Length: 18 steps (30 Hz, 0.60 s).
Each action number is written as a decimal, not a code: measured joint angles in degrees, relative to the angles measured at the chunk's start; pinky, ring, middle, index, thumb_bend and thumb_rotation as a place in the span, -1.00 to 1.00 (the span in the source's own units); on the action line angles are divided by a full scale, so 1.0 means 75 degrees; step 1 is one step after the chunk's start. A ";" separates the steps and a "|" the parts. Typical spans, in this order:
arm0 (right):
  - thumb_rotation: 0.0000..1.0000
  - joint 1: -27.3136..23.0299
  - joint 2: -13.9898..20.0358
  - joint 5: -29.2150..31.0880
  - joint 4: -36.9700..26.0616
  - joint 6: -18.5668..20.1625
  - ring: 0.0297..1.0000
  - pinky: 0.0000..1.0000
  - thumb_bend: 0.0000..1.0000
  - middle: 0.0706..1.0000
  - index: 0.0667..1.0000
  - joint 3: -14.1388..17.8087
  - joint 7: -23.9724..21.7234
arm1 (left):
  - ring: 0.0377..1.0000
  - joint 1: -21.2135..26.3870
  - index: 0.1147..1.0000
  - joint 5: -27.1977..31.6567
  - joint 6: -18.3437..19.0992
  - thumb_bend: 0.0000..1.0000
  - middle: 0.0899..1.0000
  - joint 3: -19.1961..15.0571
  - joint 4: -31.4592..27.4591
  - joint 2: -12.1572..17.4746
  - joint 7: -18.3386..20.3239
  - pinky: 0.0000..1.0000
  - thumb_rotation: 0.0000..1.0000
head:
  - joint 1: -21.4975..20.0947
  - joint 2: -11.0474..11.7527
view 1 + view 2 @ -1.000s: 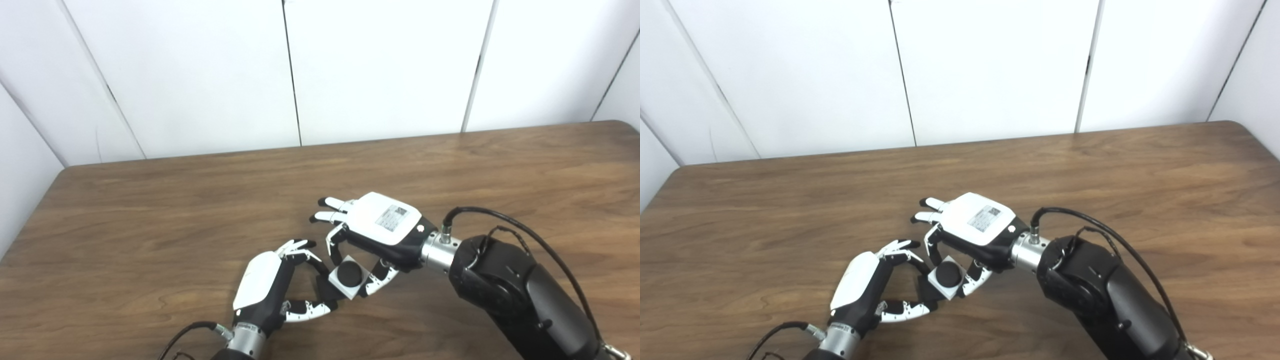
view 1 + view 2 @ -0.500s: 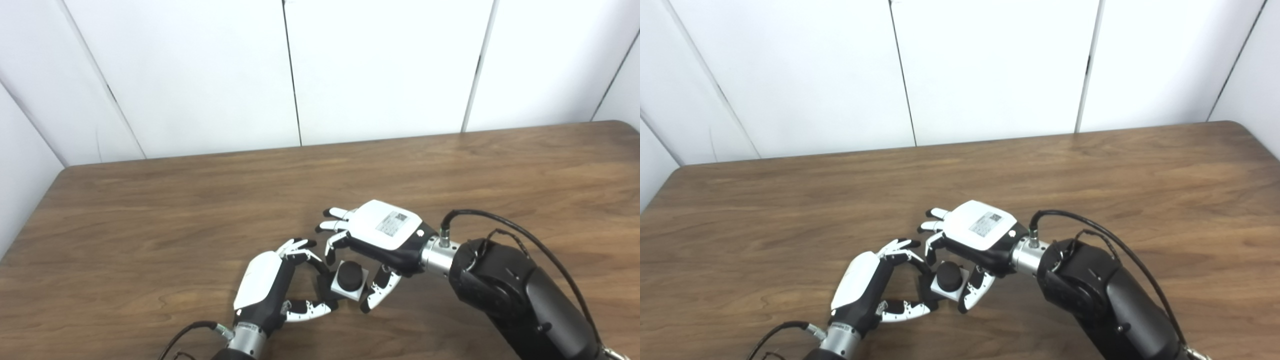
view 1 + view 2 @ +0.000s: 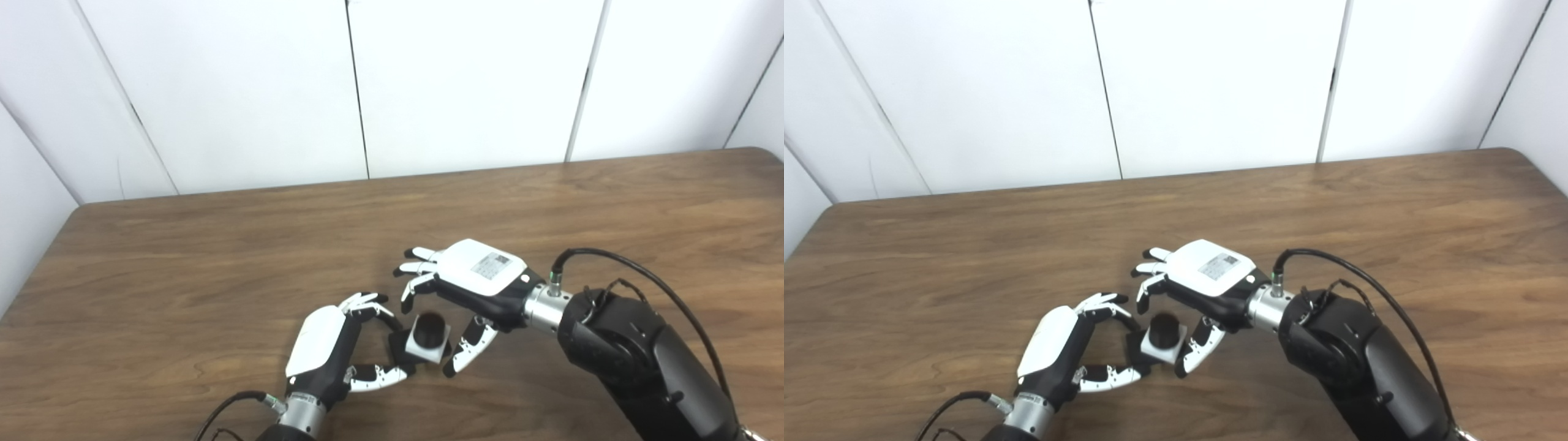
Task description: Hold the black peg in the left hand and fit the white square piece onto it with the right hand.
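Sitting low over the near part of the wooden table [image 3: 551,202], the white square piece [image 3: 427,350] is seated around the black peg [image 3: 429,329], whose rounded top stands up through the middle of the piece. All positions below are taken from the white square piece.

Left hand [image 3: 334,352]: it lies to the left of the piece, back plate up. Its fingers [image 3: 367,303] curl over from the far left and its thumb [image 3: 383,375] reaches in from the near left. Both end at a dark base that projects from under the left edge of the piece. The hand is clamped on that black part. Whether the base touches the table cannot be told.

Right hand [image 3: 474,288]: it sits to the right of and beyond the piece, back plate with a printed label facing up. Its fingers [image 3: 416,269] are spread and hang just beyond the piece's far side. Its thumb [image 3: 468,349] points down just beside the right edge. A narrow gap shows between the thumb and the piece in both views. The hand is spread apart and holds nothing.

A black cable [image 3: 618,260] loops over the right wrist. White wall panels [image 3: 465,86] stand behind the table.
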<state>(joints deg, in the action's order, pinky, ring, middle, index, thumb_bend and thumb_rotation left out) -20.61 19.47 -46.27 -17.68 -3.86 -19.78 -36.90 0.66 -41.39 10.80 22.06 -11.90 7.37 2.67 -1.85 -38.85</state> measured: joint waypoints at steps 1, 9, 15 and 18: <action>-0.39 0.0040 -0.0001 0.0049 0.0038 0.0057 0.93 0.70 0.88 0.81 0.43 0.0073 0.0053 | 0.74 -0.0001 0.22 0.0001 -0.0002 0.45 0.63 -0.0022 -0.0002 -0.0001 -0.0001 0.62 0.03 | 0.0000 0.0000; -0.35 0.0241 0.0016 0.0269 0.0220 0.0120 0.90 0.67 0.93 0.80 0.50 0.0284 0.0365 | 0.71 -0.0031 0.30 0.0096 0.0011 0.54 0.61 -0.0211 -0.0042 -0.0071 0.0015 0.58 0.32 | 0.0035 0.0082; -0.36 0.0350 0.0025 0.0640 0.0523 0.0150 0.88 0.67 0.94 0.81 0.50 0.0573 0.0613 | 0.68 -0.0039 0.31 0.0132 -0.0065 0.66 0.60 -0.0325 -0.0048 -0.0067 -0.0001 0.55 0.51 | 0.0059 0.0117; -0.36 0.0434 0.0068 0.0747 0.0544 0.0215 0.89 0.67 0.94 0.81 0.50 0.0651 0.0658 | 0.67 -0.0038 0.31 0.0131 -0.0066 0.68 0.59 -0.0357 -0.0049 -0.0063 0.0000 0.54 0.55 | 0.0058 0.0152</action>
<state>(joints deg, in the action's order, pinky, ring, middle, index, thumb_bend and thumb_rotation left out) -17.36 19.98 -40.67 -13.60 -2.24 -14.90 -31.96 0.37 -40.41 10.30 19.38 -12.26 6.89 2.67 -1.41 -37.71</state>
